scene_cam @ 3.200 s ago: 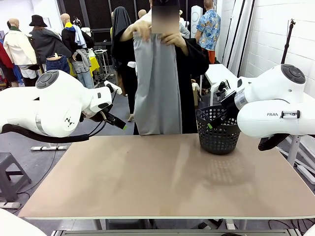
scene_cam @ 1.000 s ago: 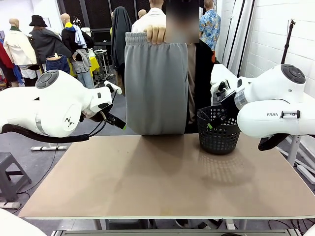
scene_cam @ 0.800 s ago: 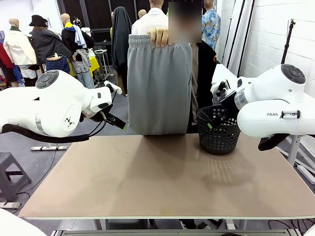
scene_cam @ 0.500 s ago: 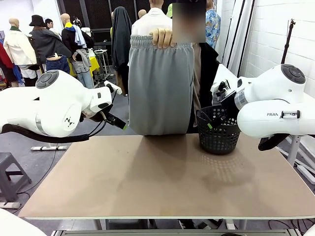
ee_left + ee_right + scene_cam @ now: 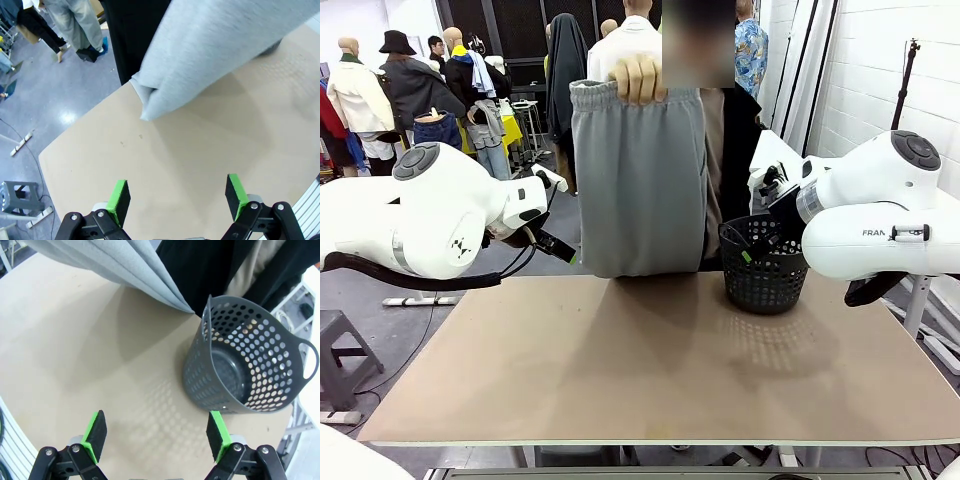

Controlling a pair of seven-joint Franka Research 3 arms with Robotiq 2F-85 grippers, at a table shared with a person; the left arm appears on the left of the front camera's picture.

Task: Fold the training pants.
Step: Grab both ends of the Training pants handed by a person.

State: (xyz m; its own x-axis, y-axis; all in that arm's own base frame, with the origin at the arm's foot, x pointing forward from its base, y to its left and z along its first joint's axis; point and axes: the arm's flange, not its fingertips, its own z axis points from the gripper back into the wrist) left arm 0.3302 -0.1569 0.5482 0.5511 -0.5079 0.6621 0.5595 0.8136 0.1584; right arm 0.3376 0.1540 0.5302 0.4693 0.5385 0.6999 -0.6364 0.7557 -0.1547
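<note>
A person at the far side holds the light grey training pants (image 5: pixel 640 180) up by the elastic waistband with one hand (image 5: pixel 638 78). They hang straight down, leg ends near the table's far edge. The left wrist view has a leg end of the training pants (image 5: pixel 200 55) above the tabletop. In the right wrist view the training pants (image 5: pixel 115 265) hang beside the basket. My left gripper (image 5: pixel 552 246) waits at the left with jaws open and nothing between them, seen closer as left gripper (image 5: pixel 175 197). My right gripper (image 5: pixel 752 250) hovers open and holds nothing near the basket, again as right gripper (image 5: pixel 157 432).
A black perforated basket (image 5: pixel 762 265) stands at the table's far right, and the basket (image 5: pixel 250 365) holds nothing. The brown tabletop (image 5: pixel 650 360) spreads in front of both arms. People and clothing racks stand behind the person.
The person has shifted the hanging pants slightly left and lower, the waistband dropping a little. Both arms have stayed still with jaws open.
</note>
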